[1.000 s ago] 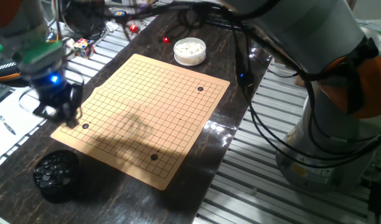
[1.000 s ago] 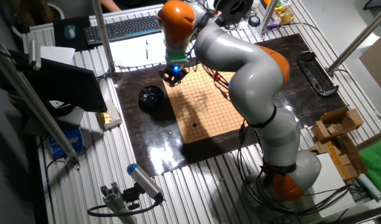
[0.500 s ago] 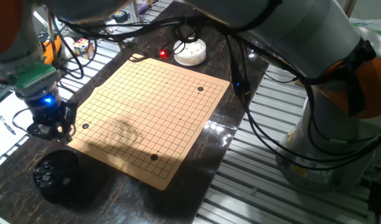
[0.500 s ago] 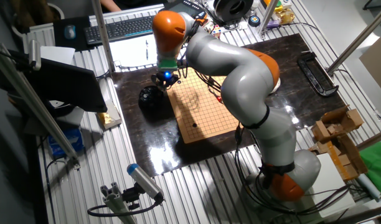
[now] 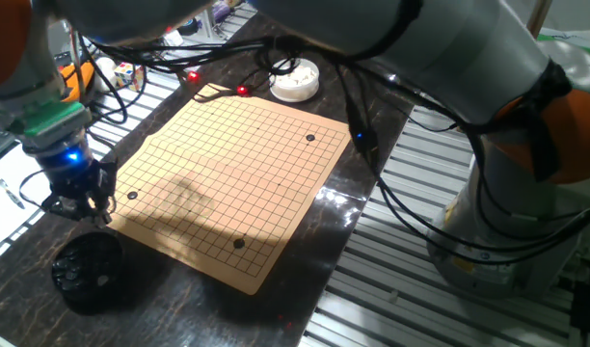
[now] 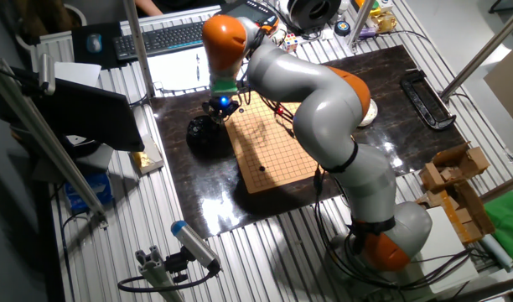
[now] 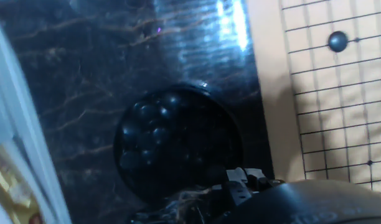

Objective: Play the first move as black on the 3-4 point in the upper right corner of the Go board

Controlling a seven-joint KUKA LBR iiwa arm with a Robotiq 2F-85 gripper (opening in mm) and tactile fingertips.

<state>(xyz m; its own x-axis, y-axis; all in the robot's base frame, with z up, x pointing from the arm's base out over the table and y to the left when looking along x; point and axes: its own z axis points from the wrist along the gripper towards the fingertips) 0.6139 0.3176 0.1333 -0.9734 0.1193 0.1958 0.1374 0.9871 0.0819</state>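
The pincer (image 5: 80, 200) hung over the near left corner of the board, above the strip of dark surface (image 5: 189, 294) between the board's edge and the bowl of black stones; a blue light glowed on its body. Whether its fingers stood apart or closed, and whether they held anything, could not be told: they were lost in shadow in both fixed views, and the hand view showed only a dark rounded mass at its lower edge.

Below it sat the round black bowl (image 7: 178, 143), heaped with glossy black stones (image 7: 154, 132), small, domed and catching faint highlights. The bowl rested on the polished, marble-veined black surface, just beside the board and not touching it.

The Go board (image 5: 232, 164) was a flat pale wooden square ruled with thin dark lines. Three black stones lay on it: one (image 5: 132, 196) near the pincer, one (image 5: 239, 244) near the front edge, one (image 5: 309, 137) toward the far right corner. Most crossings were bare.

Beyond the far edge stood a shallow white bowl (image 5: 297, 81), with red lights (image 5: 243, 90) and loose black cables (image 5: 367, 125) beside it. The arm's grey links (image 6: 315, 92) arched over the board. Ribbed aluminium framing (image 5: 411, 241) bordered the surface on the right.
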